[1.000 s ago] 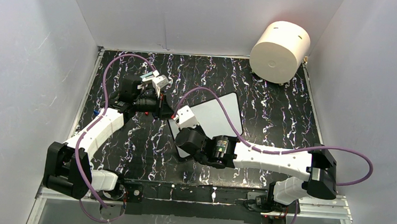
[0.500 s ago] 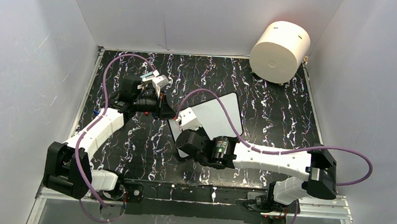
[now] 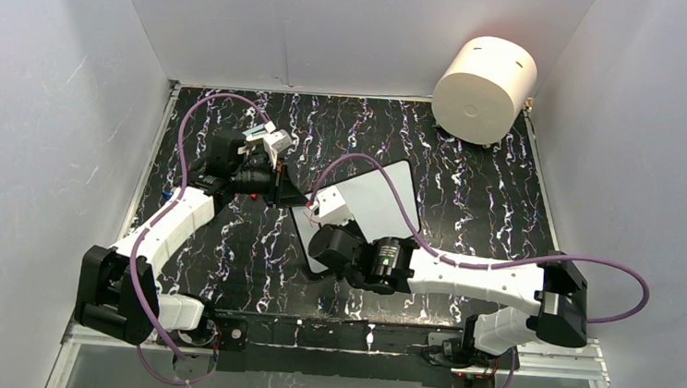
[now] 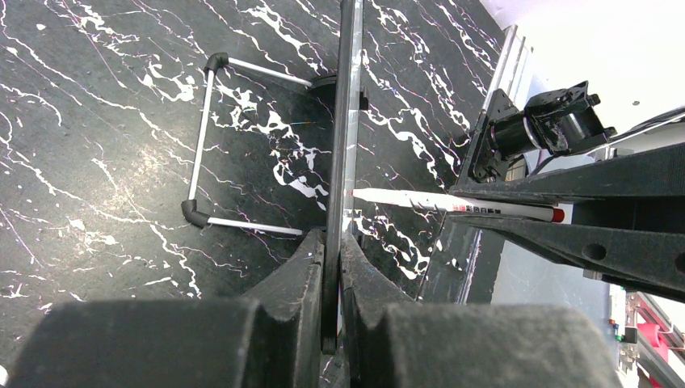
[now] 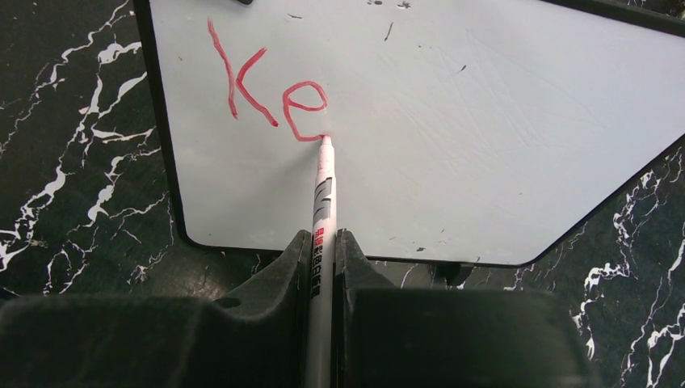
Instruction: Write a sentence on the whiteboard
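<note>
- Whiteboard (image 3: 379, 195) sits mid-frame in my top view, its edge pinched by the left gripper (image 4: 333, 242).
- I read only "Ke" of the sentence (image 5: 266, 97); the rest is unwritten.
- My right gripper (image 5: 321, 242) clamps the marker (image 5: 323, 182), tip touching the board.
- Since a second ago it crept slightly rightward.

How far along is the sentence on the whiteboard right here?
Done: only the red letters "Ke" stand near one corner of the whiteboard. In hand: the right hand, shut on the marker, holds its tip at the e's end; the left hand grips the board's edge. Left: the rest of the sentence; most of the board is blank.
</note>
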`<state>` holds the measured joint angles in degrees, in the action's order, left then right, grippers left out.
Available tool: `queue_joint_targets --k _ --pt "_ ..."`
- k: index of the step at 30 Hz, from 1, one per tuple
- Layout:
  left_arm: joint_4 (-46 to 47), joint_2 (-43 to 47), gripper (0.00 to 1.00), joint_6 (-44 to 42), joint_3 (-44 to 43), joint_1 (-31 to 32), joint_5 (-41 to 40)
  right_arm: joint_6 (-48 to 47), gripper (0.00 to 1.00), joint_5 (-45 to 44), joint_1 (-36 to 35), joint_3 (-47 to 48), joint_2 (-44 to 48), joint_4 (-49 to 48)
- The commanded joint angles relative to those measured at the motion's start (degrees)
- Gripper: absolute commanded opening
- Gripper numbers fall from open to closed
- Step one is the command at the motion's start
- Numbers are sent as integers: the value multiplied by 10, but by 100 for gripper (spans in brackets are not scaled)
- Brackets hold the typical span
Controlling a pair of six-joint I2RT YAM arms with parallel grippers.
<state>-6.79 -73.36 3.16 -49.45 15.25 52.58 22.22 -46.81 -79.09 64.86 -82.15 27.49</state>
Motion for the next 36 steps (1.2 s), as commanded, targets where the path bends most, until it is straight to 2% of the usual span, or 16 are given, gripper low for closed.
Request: queue_joint_targets --k 1,22,36 --pt "-46 -12 0 -13 2 8 -48 -7 0 -21 4 -12 41 -42" --pt "-46 -13 0 -14 1 10 -45 -18 0 -21 17 -20 30 -75" --pt "-46 -15 0 -14 2 11 -45 -1 0 -27 24 -16 22 -35"
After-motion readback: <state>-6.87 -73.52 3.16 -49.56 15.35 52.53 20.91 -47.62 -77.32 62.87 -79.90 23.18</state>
